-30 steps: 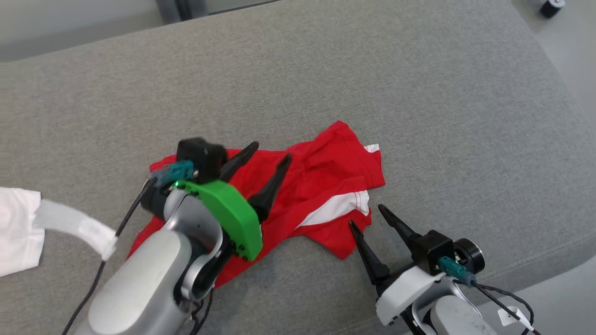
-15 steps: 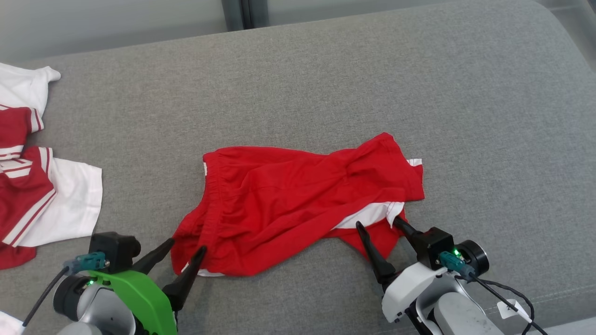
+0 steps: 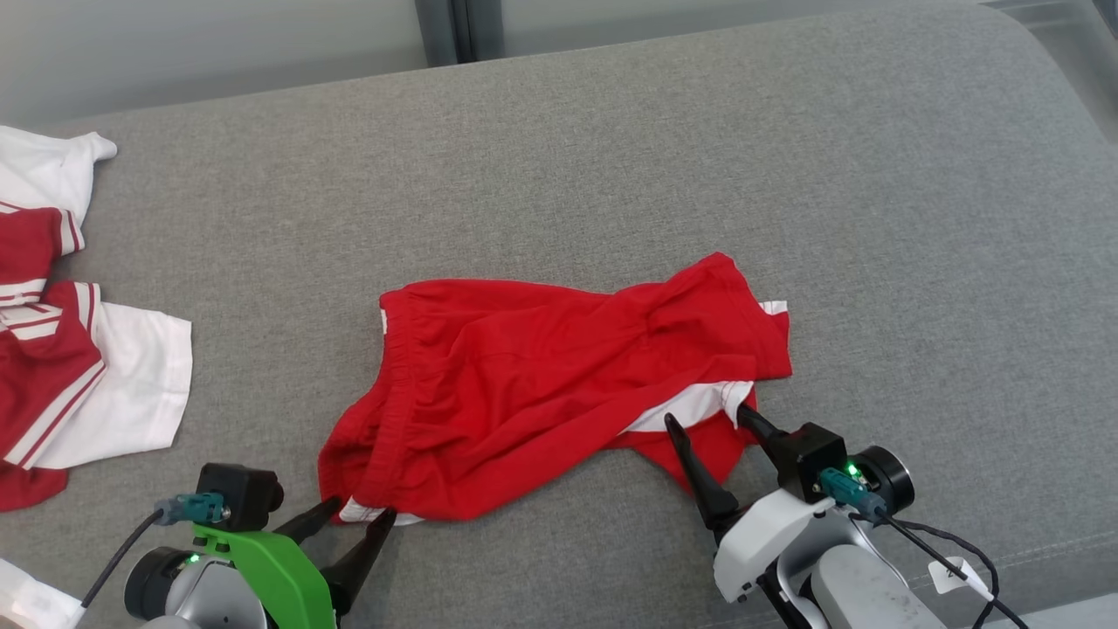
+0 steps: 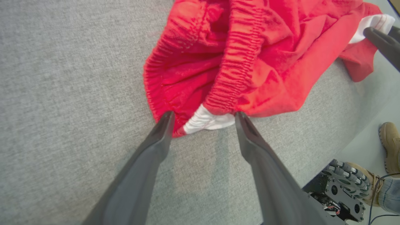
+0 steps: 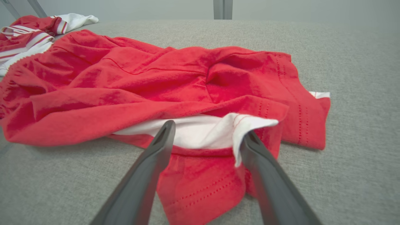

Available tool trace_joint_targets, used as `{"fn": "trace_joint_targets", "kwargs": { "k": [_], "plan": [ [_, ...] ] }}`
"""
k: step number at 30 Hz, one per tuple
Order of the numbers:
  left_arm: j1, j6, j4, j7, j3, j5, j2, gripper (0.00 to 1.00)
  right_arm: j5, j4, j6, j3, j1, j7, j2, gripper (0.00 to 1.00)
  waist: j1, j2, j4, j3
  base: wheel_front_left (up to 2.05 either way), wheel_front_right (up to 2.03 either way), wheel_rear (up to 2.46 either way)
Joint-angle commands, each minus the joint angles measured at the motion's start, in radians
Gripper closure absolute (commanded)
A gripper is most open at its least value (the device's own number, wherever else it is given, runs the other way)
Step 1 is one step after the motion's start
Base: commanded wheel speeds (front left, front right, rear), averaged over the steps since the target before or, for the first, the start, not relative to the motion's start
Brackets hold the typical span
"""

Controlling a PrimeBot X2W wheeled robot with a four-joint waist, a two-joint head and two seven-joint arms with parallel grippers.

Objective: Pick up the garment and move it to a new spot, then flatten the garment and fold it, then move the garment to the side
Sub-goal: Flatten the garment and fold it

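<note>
The garment (image 3: 541,384) is a pair of red shorts with white trim, lying crumpled on the grey cushion (image 3: 611,157). My left gripper (image 3: 360,514) is open at the near-left waistband corner, and a white patch (image 4: 207,120) of the garment (image 4: 250,56) sits between its tips. My right gripper (image 3: 706,418) is open at the near-right leg hem. In the right wrist view its fingers (image 5: 156,156) straddle the white lining (image 5: 200,129) of the garment (image 5: 140,84). Neither gripper has closed on the cloth.
A red and white striped shirt (image 3: 61,349) lies at the cushion's left edge; it also appears in the right wrist view (image 5: 34,31). The cushion's front edge runs close behind both grippers. A person's boot (image 4: 389,147) stands on the floor beside the robot base.
The head camera swung, shifting the whole picture. My left gripper came off the top of the garment down to its near-left corner. My right gripper edged forward onto the near-right hem.
</note>
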Motion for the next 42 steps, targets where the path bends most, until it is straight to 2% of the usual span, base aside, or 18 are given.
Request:
{"fn": "trace_joint_targets", "kwargs": {
  "k": [1, 6, 7, 8, 9, 10, 11, 12, 14, 15, 18, 19, 20, 26, 31, 35, 42],
  "plan": [
    [-0.018, -0.006, 0.022, -0.010, -0.001, 0.006, -0.008, 0.00, -0.005, 0.001, 0.000, -0.001, -0.003, -0.001, -0.003, 0.00, 0.0000, 0.0000, -0.007, -0.001, 0.00, 0.00, 0.00],
    [-0.025, -0.024, 0.050, -0.012, -0.014, -0.004, -0.017, 0.00, -0.007, -0.002, 0.000, -0.009, 0.007, 0.001, -0.003, 0.00, 0.0000, 0.0000, -0.012, 0.001, 0.00, 0.00, 0.00],
    [-0.026, -0.029, 0.053, -0.012, -0.015, -0.007, -0.020, 0.38, -0.007, -0.001, 0.000, -0.010, 0.008, 0.001, -0.003, 0.00, 0.0000, 0.0000, -0.012, 0.002, 0.00, 0.00, 0.00],
    [-0.026, -0.029, 0.053, -0.012, -0.015, -0.007, -0.020, 0.38, -0.007, -0.001, 0.000, -0.010, 0.008, 0.001, -0.003, 0.00, 0.0000, 0.0000, -0.012, 0.002, 0.00, 0.00, 0.00],
    [-0.028, -0.032, 0.056, -0.015, -0.017, -0.009, -0.024, 0.62, -0.006, 0.001, 0.000, -0.011, 0.006, 0.001, -0.003, 0.00, 0.0000, 0.0000, -0.011, 0.003, 0.00, 0.00, 0.00],
    [-0.031, -0.035, 0.060, -0.016, -0.017, -0.013, -0.027, 0.72, -0.004, 0.004, 0.000, -0.012, 0.004, 0.002, -0.003, 0.02, 0.0000, 0.0000, -0.009, 0.004, 0.00, 0.00, 0.00],
    [-0.033, -0.037, 0.064, -0.017, -0.018, -0.015, -0.030, 0.97, -0.002, 0.006, 0.000, -0.013, -0.001, 0.005, -0.003, 0.07, 0.0000, 0.0000, -0.008, 0.005, 0.00, 0.00, 0.00],
    [-0.035, -0.039, 0.068, -0.020, -0.017, -0.020, -0.035, 1.00, 0.000, 0.008, 0.000, -0.013, -0.008, 0.004, -0.003, 0.10, 0.0000, 0.0000, -0.006, 0.006, 0.00, 0.00, 0.00],
    [-0.039, -0.041, 0.074, -0.020, -0.018, -0.022, -0.038, 1.00, 0.010, 0.011, 0.000, -0.009, -0.016, 0.005, -0.003, 0.18, 0.0000, 0.0000, -0.004, 0.006, 0.00, 0.00, 0.00],
    [-0.040, -0.043, 0.076, -0.020, -0.019, -0.024, -0.038, 1.00, 0.012, 0.013, 0.000, -0.006, -0.020, 0.005, -0.003, 0.28, 0.0000, 0.0000, -0.003, 0.006, 0.00, 0.00, 0.00],
    [-0.045, -0.048, 0.078, -0.022, -0.017, -0.034, -0.044, 1.00, 0.026, 0.020, 0.000, -0.001, -0.031, 0.004, -0.003, 0.72, 0.0000, 0.0000, -0.001, 0.006, 0.00, 0.00, 0.00],
    [-0.045, -0.052, 0.077, -0.023, -0.014, -0.041, -0.047, 1.00, 0.030, 0.022, 0.000, -0.001, -0.033, 0.004, -0.003, 0.94, 0.0000, 0.0000, 0.000, 0.004, 0.00, 0.00, 0.00],
    [-0.045, -0.054, 0.075, -0.024, -0.011, -0.052, -0.049, 1.00, 0.035, 0.025, 0.000, 0.000, -0.034, 0.003, -0.003, 1.00, 0.0000, 0.0000, -0.001, 0.004, 0.00, 0.00, 0.00],
    [-0.020, -0.061, 0.008, -0.023, 0.034, -0.139, -0.039, 1.00, 0.090, -0.004, 0.000, -0.018, -0.046, 0.002, -0.003, 1.00, 0.0000, 0.0000, -0.009, 0.000, 0.00, 0.00, 0.00],
    [0.026, -0.069, -0.167, 0.006, 0.104, -0.280, 0.010, 1.00, 0.157, -0.114, 0.000, -0.039, -0.022, 0.049, -0.031, 1.00, 0.0000, 0.0000, -0.023, -0.015, 0.00, 0.00, 0.00],
    [0.078, -0.071, -0.364, 0.046, 0.181, -0.414, 0.091, 1.00, 0.289, -0.306, 0.000, -0.024, 0.018, 0.168, -0.123, 1.00, 0.0000, 0.0000, -0.031, -0.026, 0.00, 0.00, 0.00],
    [0.111, -0.025, -0.646, 0.093, 0.345, -0.594, 0.230, 1.00, 0.591, -0.750, 0.000, -0.087, 0.081, 0.483, -0.324, 1.00, 0.0000, 0.0000, -0.035, 0.003, 0.00, 0.00, 0.00]
  ]
}}
